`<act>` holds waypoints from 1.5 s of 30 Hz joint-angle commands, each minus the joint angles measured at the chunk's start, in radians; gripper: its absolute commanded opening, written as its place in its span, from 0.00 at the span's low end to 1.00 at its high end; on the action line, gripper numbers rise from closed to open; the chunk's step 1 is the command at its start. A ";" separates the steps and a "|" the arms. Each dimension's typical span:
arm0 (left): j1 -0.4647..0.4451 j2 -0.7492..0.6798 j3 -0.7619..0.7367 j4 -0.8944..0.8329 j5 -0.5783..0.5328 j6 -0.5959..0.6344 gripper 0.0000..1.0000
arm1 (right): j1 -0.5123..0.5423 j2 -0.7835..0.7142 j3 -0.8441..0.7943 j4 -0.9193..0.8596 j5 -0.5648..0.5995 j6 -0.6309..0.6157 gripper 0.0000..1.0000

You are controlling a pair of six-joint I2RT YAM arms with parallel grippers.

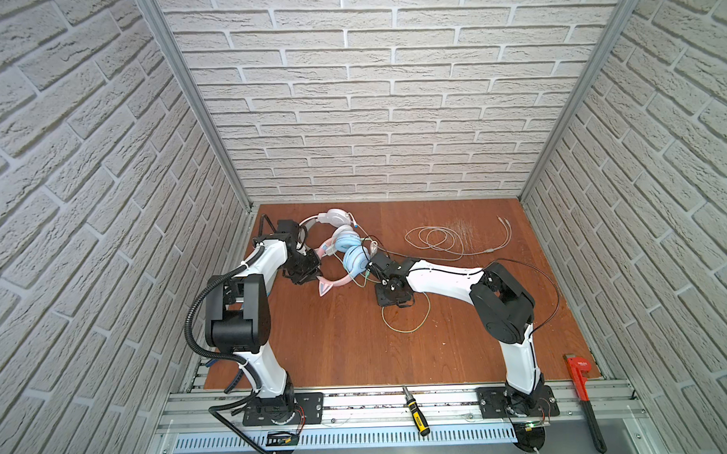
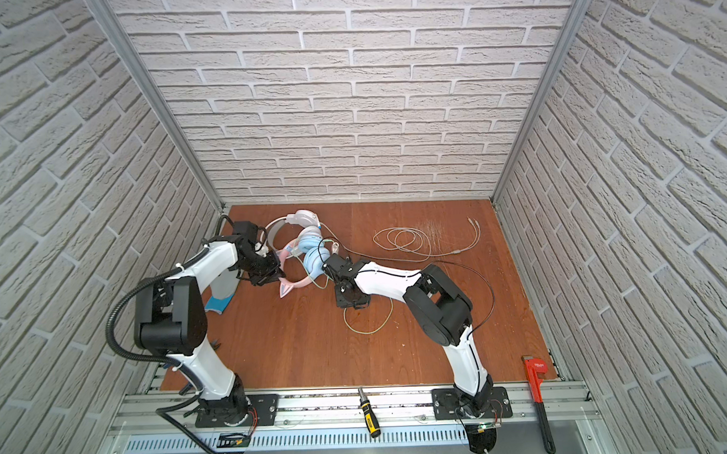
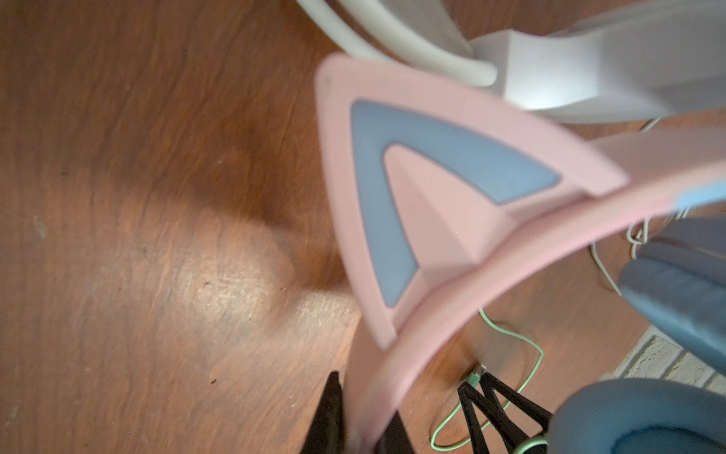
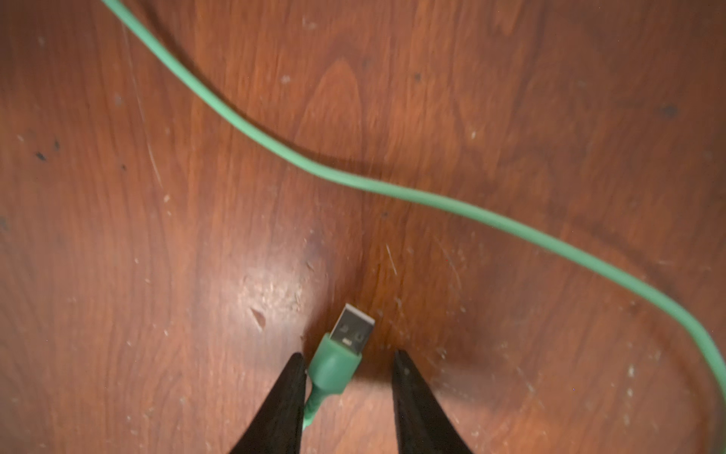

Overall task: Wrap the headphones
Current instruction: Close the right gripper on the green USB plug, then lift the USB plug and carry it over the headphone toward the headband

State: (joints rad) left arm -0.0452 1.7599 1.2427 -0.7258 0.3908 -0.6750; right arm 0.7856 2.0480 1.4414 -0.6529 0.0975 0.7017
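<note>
The cat-ear headphones (image 1: pixel 351 256) (image 2: pixel 313 259) with light-blue cups lie at the back left of the table. Their pink band (image 3: pixel 432 314) sits between the fingers of my left gripper (image 3: pixel 363 401) (image 1: pixel 313 275), which is shut on it. The white headphones (image 1: pixel 334 217) (image 3: pixel 589 59) lie just behind them. My right gripper (image 4: pixel 347 355) (image 1: pixel 369 266) stands open right of the blue cups. The green cable's USB plug (image 4: pixel 349 330) lies between its fingers, against one and clear of the other. The green cable (image 4: pixel 393 188) (image 1: pixel 406 318) trails in a loop toward the front.
A white cable (image 1: pixel 437 240) lies in loose coils at the back right. A screwdriver (image 1: pixel 416 411) rests on the front rail and a red pipe wrench (image 1: pixel 584 399) at the front right. Brick-patterned walls close in three sides.
</note>
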 commanded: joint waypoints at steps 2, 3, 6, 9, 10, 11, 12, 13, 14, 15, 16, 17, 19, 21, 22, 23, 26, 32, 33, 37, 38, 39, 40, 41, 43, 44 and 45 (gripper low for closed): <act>-0.004 -0.010 0.009 0.049 0.054 -0.002 0.00 | 0.007 0.015 -0.017 -0.123 0.000 -0.017 0.34; -0.004 -0.009 0.009 0.046 0.055 -0.002 0.00 | 0.008 0.025 -0.012 -0.128 -0.006 -0.019 0.30; -0.004 -0.010 0.010 0.045 0.054 -0.001 0.00 | 0.007 0.046 -0.002 -0.132 -0.039 -0.015 0.29; -0.004 -0.013 0.010 0.039 0.051 0.002 0.00 | 0.007 0.046 -0.015 -0.120 -0.079 -0.006 0.31; -0.004 -0.013 0.011 0.038 0.050 0.002 0.00 | 0.007 0.044 -0.020 -0.121 -0.089 -0.004 0.35; -0.004 -0.016 0.011 0.037 0.049 0.002 0.00 | 0.007 0.038 -0.026 -0.122 -0.094 -0.001 0.38; -0.004 -0.016 0.011 0.037 0.049 0.002 0.00 | 0.007 0.030 -0.036 -0.120 -0.097 0.001 0.40; -0.005 -0.015 0.011 0.039 0.049 0.002 0.00 | 0.007 0.021 -0.045 -0.119 -0.098 0.003 0.41; -0.004 -0.014 0.010 0.041 0.049 0.000 0.00 | 0.007 0.014 -0.052 -0.121 -0.099 0.004 0.42; -0.004 -0.014 0.010 0.043 0.049 0.000 0.00 | 0.007 0.007 -0.056 -0.124 -0.101 0.004 0.42; -0.004 -0.012 0.010 0.043 0.049 0.000 0.00 | 0.008 0.002 -0.058 -0.126 -0.101 0.004 0.43; -0.004 -0.013 0.009 0.045 0.052 -0.002 0.00 | 0.008 0.000 -0.060 -0.126 -0.102 0.002 0.43; -0.005 -0.010 0.008 0.046 0.052 -0.003 0.00 | 0.007 0.003 -0.059 -0.135 -0.105 0.002 0.42; -0.005 -0.009 0.009 0.046 0.053 -0.004 0.00 | 0.008 0.005 -0.068 -0.129 -0.115 0.009 0.39; -0.005 -0.008 0.008 0.049 0.053 -0.004 0.00 | 0.008 0.007 -0.074 -0.124 -0.120 0.012 0.38; -0.005 -0.011 0.006 0.048 0.052 -0.004 0.00 | 0.008 0.011 -0.079 -0.117 -0.125 0.015 0.37; -0.006 -0.013 0.004 0.048 0.051 -0.005 0.00 | 0.006 0.031 -0.082 -0.093 -0.138 0.013 0.33; -0.008 -0.017 0.006 0.043 0.050 -0.007 0.00 | 0.004 0.053 -0.063 -0.077 -0.140 0.010 0.24; -0.008 -0.018 0.006 0.044 0.049 -0.008 0.00 | 0.004 0.049 -0.066 -0.076 -0.139 0.008 0.23; -0.008 -0.019 0.009 0.043 0.046 -0.010 0.00 | 0.004 0.016 -0.083 -0.070 -0.126 0.003 0.13; -0.011 -0.019 0.008 0.043 0.046 -0.011 0.00 | 0.005 0.005 -0.089 -0.067 -0.124 -0.001 0.10; -0.012 -0.019 0.011 0.043 0.049 -0.015 0.00 | 0.004 -0.005 -0.091 -0.067 -0.125 -0.008 0.08; -0.013 -0.019 0.013 0.047 0.057 -0.019 0.00 | 0.004 -0.017 -0.094 -0.064 -0.127 -0.022 0.06; -0.015 -0.019 0.016 0.051 0.065 -0.026 0.00 | 0.006 -0.033 -0.097 -0.064 -0.128 -0.033 0.06; -0.023 -0.017 0.031 0.044 0.061 -0.028 0.00 | 0.006 -0.063 -0.111 -0.052 -0.136 -0.061 0.06; -0.027 -0.014 0.044 0.034 0.054 -0.024 0.00 | 0.006 -0.117 -0.124 -0.035 -0.152 -0.081 0.06; -0.032 -0.011 0.055 0.028 0.046 -0.021 0.00 | 0.006 -0.144 -0.136 -0.021 -0.166 -0.100 0.06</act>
State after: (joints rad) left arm -0.0616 1.7599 1.2457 -0.7265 0.4000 -0.6937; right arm 0.7830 1.9774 1.3468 -0.6655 -0.0235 0.6605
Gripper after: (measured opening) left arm 0.130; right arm 0.078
